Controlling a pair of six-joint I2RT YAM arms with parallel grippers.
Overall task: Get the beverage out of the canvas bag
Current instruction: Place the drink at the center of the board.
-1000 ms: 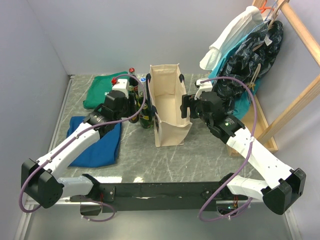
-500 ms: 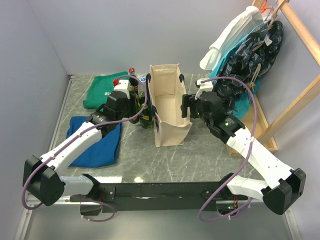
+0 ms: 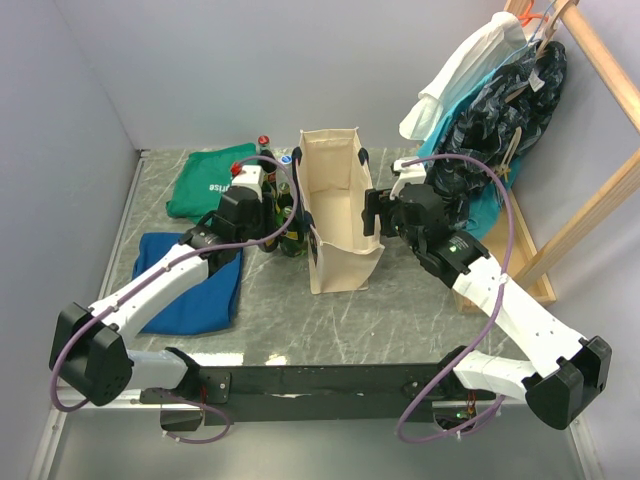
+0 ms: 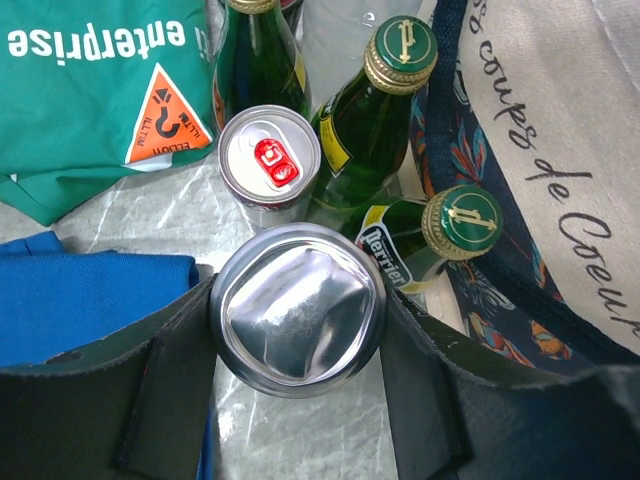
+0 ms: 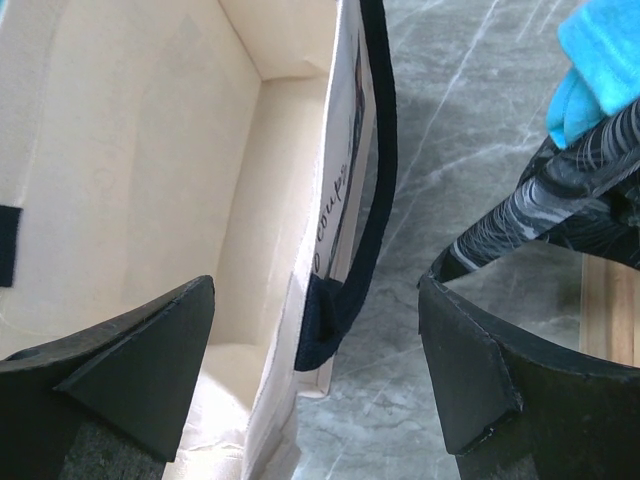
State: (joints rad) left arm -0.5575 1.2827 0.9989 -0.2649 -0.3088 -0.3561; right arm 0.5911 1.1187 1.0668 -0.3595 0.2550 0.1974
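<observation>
Left of canvas bag [image 3: 335, 190] | left jaws clenched on upright silver can [image 4: 298, 310], just beside Perrier bottles [image 4: 372, 130] | right jaws released, astride its wall

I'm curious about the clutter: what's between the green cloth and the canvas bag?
Drinks: green glass bottles, a red-tabbed can, and a silver-ended can in the left gripper. The left wrist view shows them best.
</observation>
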